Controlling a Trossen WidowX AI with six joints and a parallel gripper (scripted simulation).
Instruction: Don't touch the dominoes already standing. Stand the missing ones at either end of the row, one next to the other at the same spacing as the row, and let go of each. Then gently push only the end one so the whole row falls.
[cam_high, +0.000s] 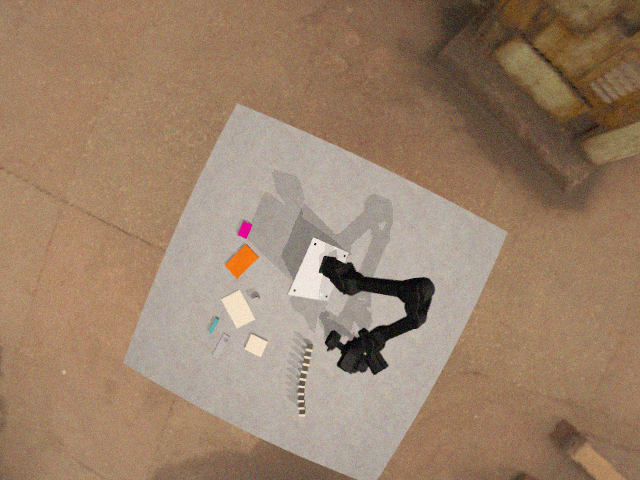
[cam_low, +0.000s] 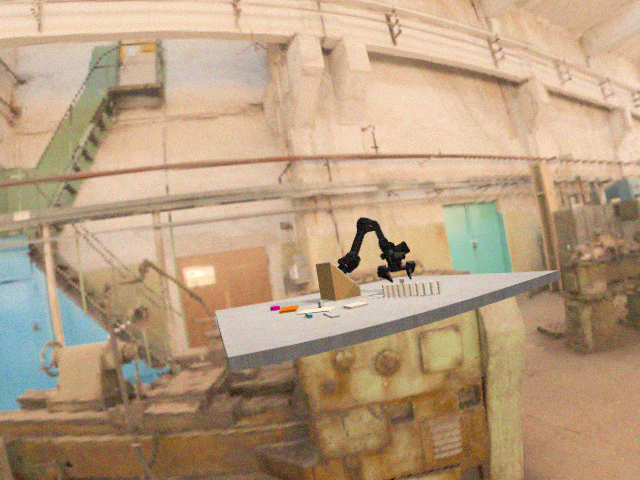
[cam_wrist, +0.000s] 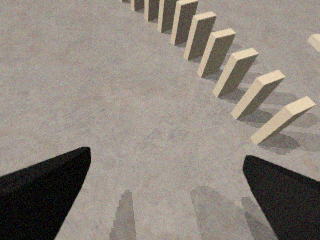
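Note:
A slightly curved row of several cream dominoes (cam_high: 302, 386) (cam_low: 417, 288) (cam_wrist: 244, 72) stands upright on the grey table, evenly spaced. In the wrist view the row runs from the right side up to the top edge. My gripper (cam_high: 355, 351) (cam_low: 401, 279) (cam_wrist: 168, 158) is open and empty, above the table beside the row near its end closest to the arm's base. The nearest domino (cam_wrist: 282, 121) stands just beyond the right finger in the wrist view. A tiny object shows between the fingers and the row in the exterior view, too small to identify. No loose domino shows clearly.
A wedge block with a white face (cam_high: 309, 273) (cam_low: 333, 284) stands by the arm's base. Flat pieces lie beyond the row: orange (cam_high: 241, 261) (cam_low: 288, 308), magenta (cam_high: 245, 229) (cam_low: 275, 307), teal (cam_high: 214, 324) (cam_low: 308, 315), a large cream one (cam_high: 237, 308) and a small cream one (cam_high: 255, 345) (cam_low: 355, 305).

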